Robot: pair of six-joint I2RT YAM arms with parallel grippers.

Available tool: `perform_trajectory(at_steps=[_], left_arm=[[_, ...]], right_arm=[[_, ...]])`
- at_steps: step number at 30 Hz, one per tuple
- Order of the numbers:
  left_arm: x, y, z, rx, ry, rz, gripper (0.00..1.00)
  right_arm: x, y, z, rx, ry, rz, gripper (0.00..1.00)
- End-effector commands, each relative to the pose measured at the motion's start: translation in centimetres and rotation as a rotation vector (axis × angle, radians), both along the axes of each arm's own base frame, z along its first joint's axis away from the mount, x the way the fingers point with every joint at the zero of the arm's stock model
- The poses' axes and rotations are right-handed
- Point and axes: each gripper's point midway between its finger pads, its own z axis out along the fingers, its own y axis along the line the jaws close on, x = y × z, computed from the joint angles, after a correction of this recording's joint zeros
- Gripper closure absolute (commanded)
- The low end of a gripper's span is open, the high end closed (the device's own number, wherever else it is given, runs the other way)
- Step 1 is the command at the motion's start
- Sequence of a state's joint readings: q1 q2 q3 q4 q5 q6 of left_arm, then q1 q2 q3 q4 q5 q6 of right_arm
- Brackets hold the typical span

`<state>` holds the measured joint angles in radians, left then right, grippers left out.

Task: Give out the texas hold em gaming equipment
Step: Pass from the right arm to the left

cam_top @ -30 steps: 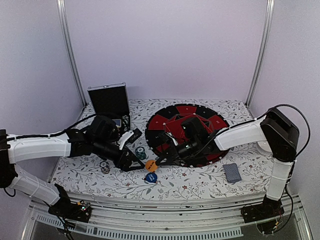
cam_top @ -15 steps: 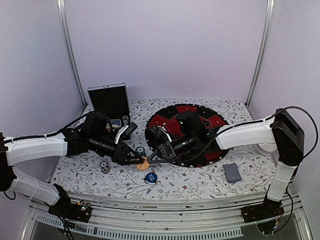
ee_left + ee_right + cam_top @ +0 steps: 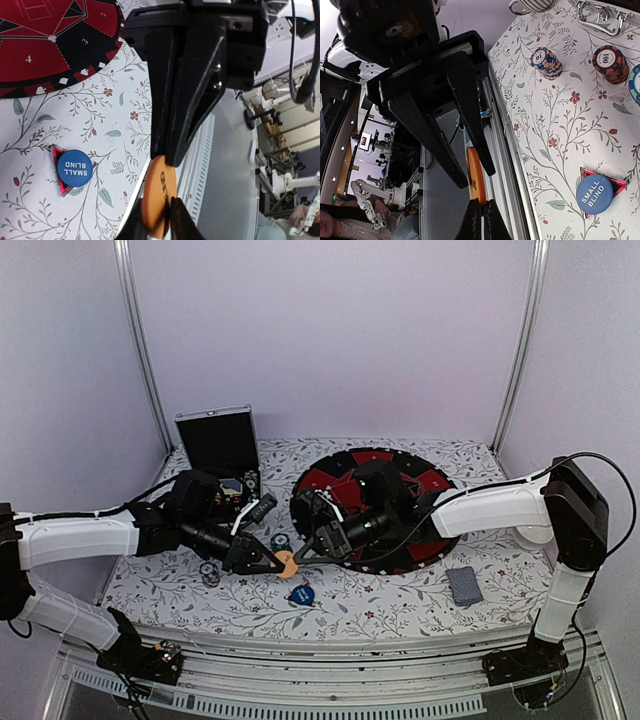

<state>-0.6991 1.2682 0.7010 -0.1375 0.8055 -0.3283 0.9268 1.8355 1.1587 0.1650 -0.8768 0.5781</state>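
Hanging edge-on over the flowered table, just off the near-left rim of the round red-and-black mat, the orange button is held by the right gripper while the left closes around it. The left gripper meets it from the left, narrowing toward the disc's flat faces. In the left wrist view its fingers are closing around the lower part of the button, while the two fingers of the right gripper pinch its upper edge. That gripper extends from over the mat, and the right wrist view shows its own fingertips drawn nearly together on the button's rim, with the left gripper's long black fingers bracketing the far half. On the cloth, just nearer the table's front edge, lies the blue button, lettered SMALL BLIND. It rests on the red-black triangle, whose corners stick out from under it. Just behind the held button stands a teal chip stack, and a second chip stack sits farther left, on the near side of the left arm. The deck of playing cards lies well apart at the right front. The black case stands at the back left with its lid raised.
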Motion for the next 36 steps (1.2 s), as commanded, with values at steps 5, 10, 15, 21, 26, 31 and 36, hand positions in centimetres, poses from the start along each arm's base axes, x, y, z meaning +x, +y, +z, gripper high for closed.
perform_trajectory(at_steps=[5, 10, 15, 21, 26, 31, 36], left_arm=[[-0.8, -0.1, 1.3, -0.073, -0.007, -0.049, 1.0], [1.8, 1.5, 0.0, 0.083, -0.085, 0.106, 1.0], [3.1, 3.7, -5.3, 0.312, 0.002, 0.218, 1.0], [1.6, 3.9, -9.2, 0.395, 0.097, 0.172, 1.0], [1.1, 3.2, -10.0, 0.382, 0.109, 0.153, 1.0], [0.2, 2.5, -11.8, 0.402, 0.143, 0.12, 1.0], [0.4, 2.1, -12.6, 0.416, 0.147, 0.108, 1.0]], right_arm=[[-0.1, 0.4, 1.9, 0.051, -0.045, 0.02, 0.98], [3.1, -0.3, -2.2, -0.141, -0.071, -0.17, 0.77], [5.5, -2.1, -10.9, -0.536, -0.069, -0.267, 0.6], [5.4, -1.8, -13.1, -0.586, -0.057, -0.241, 0.53], [3.8, -2.0, -13.8, -0.572, 0.002, -0.195, 0.51], [2.3, -2.2, -14.1, -0.545, 0.067, -0.173, 0.5], [1.7, -1.9, -14.2, -0.515, 0.106, -0.155, 0.53]])
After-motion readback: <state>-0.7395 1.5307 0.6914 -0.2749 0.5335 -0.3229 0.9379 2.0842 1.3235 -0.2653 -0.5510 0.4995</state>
